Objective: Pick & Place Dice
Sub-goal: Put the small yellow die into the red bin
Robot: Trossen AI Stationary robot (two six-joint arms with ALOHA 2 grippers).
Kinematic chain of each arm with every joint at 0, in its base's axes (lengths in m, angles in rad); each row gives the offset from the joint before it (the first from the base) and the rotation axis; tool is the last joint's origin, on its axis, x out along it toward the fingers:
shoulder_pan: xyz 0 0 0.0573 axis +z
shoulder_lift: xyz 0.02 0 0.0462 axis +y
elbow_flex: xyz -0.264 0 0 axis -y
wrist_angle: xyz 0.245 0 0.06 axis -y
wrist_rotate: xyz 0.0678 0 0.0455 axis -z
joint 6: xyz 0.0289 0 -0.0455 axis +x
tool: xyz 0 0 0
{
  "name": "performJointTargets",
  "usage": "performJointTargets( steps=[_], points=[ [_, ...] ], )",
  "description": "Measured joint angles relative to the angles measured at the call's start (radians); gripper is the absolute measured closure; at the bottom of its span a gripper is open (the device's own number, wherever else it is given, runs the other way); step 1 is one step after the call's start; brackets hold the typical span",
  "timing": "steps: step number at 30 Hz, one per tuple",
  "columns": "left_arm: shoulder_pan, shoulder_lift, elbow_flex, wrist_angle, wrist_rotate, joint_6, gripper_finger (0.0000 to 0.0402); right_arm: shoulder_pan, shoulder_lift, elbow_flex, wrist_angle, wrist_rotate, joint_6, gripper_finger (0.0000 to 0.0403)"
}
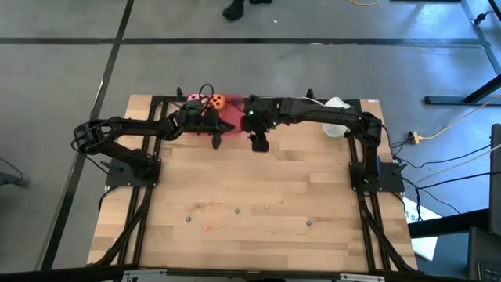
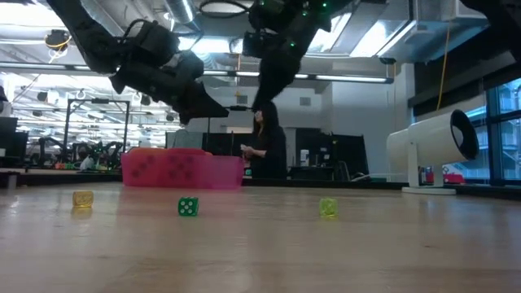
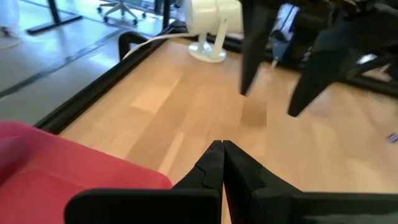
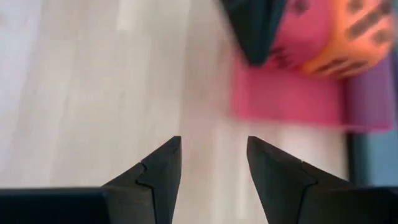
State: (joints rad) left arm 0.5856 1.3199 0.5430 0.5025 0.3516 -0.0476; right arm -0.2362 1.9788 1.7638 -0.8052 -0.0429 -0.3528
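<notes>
A flat red tray (image 1: 229, 119) lies at the table's far edge, left of centre. A pink die (image 1: 193, 99) and an orange die (image 1: 218, 100) sit at its far end; the orange die also shows in the right wrist view, beside a red die (image 4: 298, 22). Any other dice in the tray are hidden. My left gripper (image 1: 217, 141) is shut and empty, above the tray's near right corner (image 3: 112, 171). My right gripper (image 1: 259, 144) is open and empty above bare wood right of the tray (image 4: 286, 93).
A white device (image 1: 335, 110) stands at the far right edge. Several tiny coloured dice (image 1: 236, 210) lie scattered on the table's near half; three of them show in the low view (image 2: 188, 207). A person (image 2: 267, 155) stands beyond the far edge.
</notes>
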Motion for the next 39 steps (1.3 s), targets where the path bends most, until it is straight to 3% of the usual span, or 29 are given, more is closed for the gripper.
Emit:
performJointTargets(
  steps=[5,11,14,18,21,25,29,34,39],
  points=[
    [-0.095,-0.072,0.0,-0.136,-0.163,0.025,0.04,0.067,-0.011,-0.101,-0.04,0.002,0.037,0.0221],
    [-0.216,-0.205,0.0,-0.279,-0.183,-0.027,0.04,0.172,-0.03,-0.124,-0.121,0.123,0.061,0.0221],
    [-0.327,-0.252,0.0,-0.342,-0.255,-0.048,0.0401,0.22,-0.053,-0.124,-0.177,0.202,0.062,0.0221],
    [-0.514,-0.258,0.0,-0.409,-0.404,-0.083,0.04,0.247,-0.1,-0.159,-0.203,0.189,0.066,0.0221],
    [-0.643,-0.251,0.0,-0.454,-0.478,-0.116,0.0401,0.25,-0.172,-0.257,-0.19,0.196,0.121,0.0221],
    [-0.768,-0.238,0.0,-0.522,-0.484,-0.132,0.0398,0.257,-0.304,-0.444,-0.117,0.309,0.269,0.0221],
    [-0.854,-0.221,0.0,-0.564,-0.465,-0.232,0.0399,0.281,-0.432,-0.635,0.089,0.404,0.364,0.0221],
    [-0.907,-0.192,0.0,-0.552,-0.395,-0.302,0.0396,0.297,-0.51,-0.782,0.361,0.401,0.32,0.0221],
    [-0.945,-0.126,0.0,-0.555,-0.37,-0.467,0.0368,0.294,-0.511,-0.792,0.434,0.392,0.241,0.0221]
  ],
)
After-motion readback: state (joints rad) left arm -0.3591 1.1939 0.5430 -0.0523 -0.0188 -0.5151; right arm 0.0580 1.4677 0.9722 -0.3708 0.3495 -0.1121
